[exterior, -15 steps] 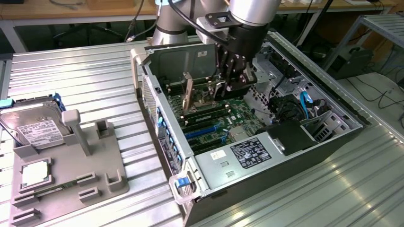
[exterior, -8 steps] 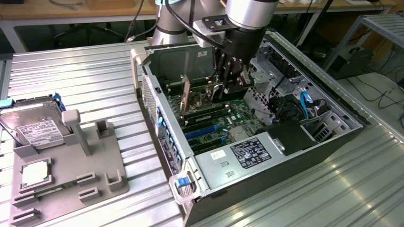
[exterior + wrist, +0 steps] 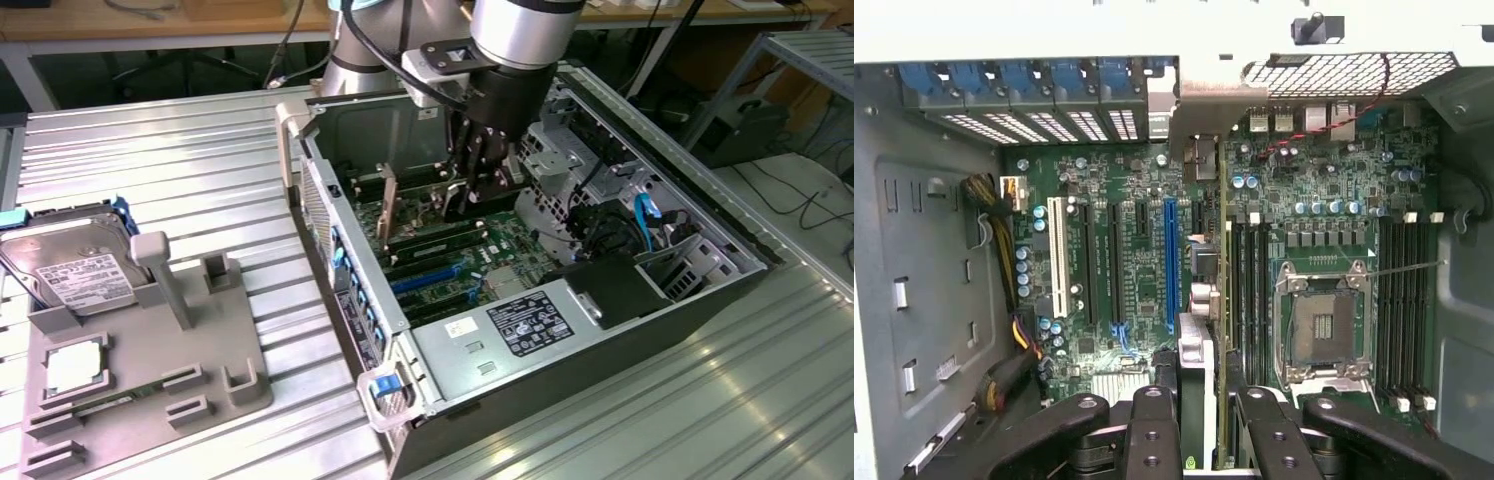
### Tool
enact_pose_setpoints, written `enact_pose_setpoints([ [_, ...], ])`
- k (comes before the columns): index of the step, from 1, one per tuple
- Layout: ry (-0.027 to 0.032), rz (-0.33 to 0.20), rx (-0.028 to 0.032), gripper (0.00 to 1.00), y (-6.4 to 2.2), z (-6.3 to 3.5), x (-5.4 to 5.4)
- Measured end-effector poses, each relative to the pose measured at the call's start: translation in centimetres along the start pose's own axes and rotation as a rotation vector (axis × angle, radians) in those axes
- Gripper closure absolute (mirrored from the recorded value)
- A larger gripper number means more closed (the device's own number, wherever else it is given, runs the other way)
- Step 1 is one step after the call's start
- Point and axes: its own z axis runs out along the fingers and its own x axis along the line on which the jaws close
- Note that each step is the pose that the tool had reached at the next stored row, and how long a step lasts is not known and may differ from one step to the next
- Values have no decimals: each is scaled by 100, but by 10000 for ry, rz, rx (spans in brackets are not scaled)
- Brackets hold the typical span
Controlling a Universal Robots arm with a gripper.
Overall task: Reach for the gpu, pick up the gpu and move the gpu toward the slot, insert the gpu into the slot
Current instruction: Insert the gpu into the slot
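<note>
One end effector (image 3: pixel 1199 440) grips one gpu (image 3: pixel 1226 300), held edge-on above the green motherboard (image 3: pixel 1144 290), just beside the single blue slot (image 3: pixel 1170 265) inside one open computer case (image 3: pixel 694 300). One hard drive (image 3: pixel 74 270) and one processor chip (image 3: pixel 78 365) sit in a grey holder (image 3: pixel 200 350) on the ribbed metal surface (image 3: pixel 160 160); wooden benches stand behind
</note>
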Motion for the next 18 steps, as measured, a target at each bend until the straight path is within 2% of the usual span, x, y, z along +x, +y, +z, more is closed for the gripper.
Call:
enact_pose_setpoints([
  [11, 4, 242, 3, 73, 2, 94, 33],
  [13, 5, 246, -33, 73, 5, 127, 35],
  [16, 10, 253, -139, 73, 6, 150, 39],
  [18, 11, 256, -149, 73, 7, 170, 40],
])
